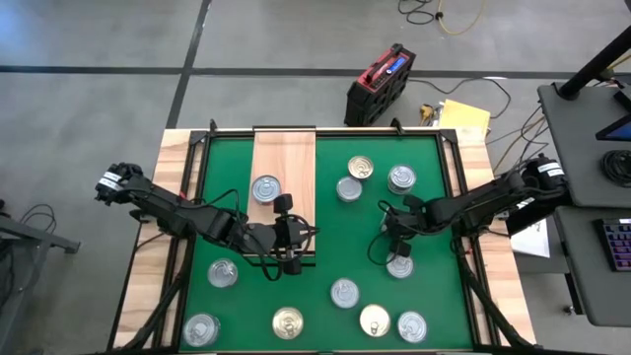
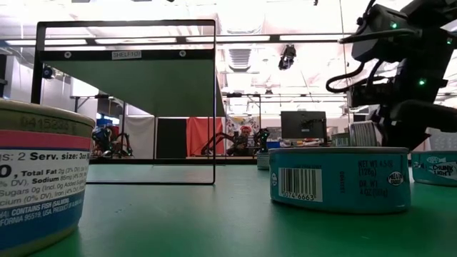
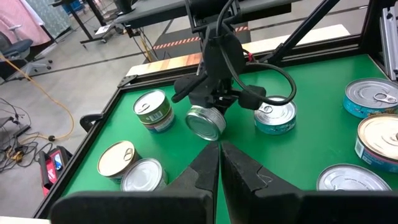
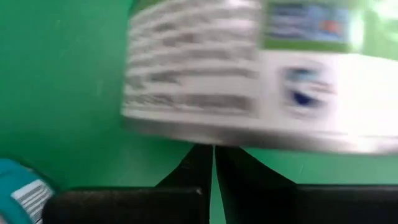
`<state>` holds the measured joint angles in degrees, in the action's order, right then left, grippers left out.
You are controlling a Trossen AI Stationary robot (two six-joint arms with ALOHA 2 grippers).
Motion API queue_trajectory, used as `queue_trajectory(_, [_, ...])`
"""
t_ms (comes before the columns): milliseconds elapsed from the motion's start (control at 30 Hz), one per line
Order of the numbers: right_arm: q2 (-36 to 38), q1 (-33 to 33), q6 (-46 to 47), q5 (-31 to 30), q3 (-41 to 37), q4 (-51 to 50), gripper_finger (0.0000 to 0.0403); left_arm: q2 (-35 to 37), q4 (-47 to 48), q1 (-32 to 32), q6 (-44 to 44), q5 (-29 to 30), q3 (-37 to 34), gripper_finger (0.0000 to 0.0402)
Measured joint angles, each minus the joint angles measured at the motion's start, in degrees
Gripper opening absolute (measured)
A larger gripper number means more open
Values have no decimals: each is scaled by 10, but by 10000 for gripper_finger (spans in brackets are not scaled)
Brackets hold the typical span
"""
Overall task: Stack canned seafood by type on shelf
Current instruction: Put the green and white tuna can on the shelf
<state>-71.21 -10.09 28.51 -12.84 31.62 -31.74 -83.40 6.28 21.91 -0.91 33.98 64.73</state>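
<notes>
The shelf (image 1: 286,163) is a light wooden board raised above the green mat, with one silver-lidded tin (image 1: 265,187) resting flat on it. Several more tins lie flat on the mat, a few far right (image 1: 360,168) and several near the front edge (image 1: 344,292). My left gripper (image 3: 219,152) is shut and empty, over the board's near end (image 1: 312,237), pointing right. My right gripper (image 1: 392,225) hangs right of centre, shut and empty beside a silver tin (image 3: 205,122). A teal tin (image 1: 399,264) stands just nearside of it. My right gripper has its fingertips close by the tin, coming down from above; the gripper's body hides the exact spot. The tin is tipped on edge, one flat face (image 3: 204,124) towards my left gripper. Whether its lower edge touches the mat, I cannot tell.
A black upright frame (image 2: 125,100) with a shelf label stands at the board's near end. A green-labelled tin (image 3: 152,111) and the teal tin (image 3: 273,116) flank the tipped one. Bare mat (image 1: 340,237) lies between the two grippers. A red case (image 1: 380,84) sits beyond the table.
</notes>
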Motion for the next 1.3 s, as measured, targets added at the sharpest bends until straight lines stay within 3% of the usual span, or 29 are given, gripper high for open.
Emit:
queue_trajectory(367, [34,0,-49,51,86,-188,12,0,3,0,0,0,0,0])
queue_trajectory(500, [43,-2,-131,64,147,-238,12,0,4,0,-6,0,0,0])
queue_trajectory(633, [43,-2,-303,68,206,-245,13,0,8,0,-10,0,0,0])
queue_trajectory(733, [30,1,-361,69,245,-242,17,0,12,0,-11,0,0,0])
queue_trajectory(867, [-8,3,-390,71,282,-244,63,0,25,0,-11,-2,0,0])
queue_trajectory(1133, [-96,2,-427,73,355,-271,213,1,39,2,-9,-3,0,0])
queue_trajectory(1300, [-118,2,-484,85,378,-294,259,11,73,10,7,-5,0,0])
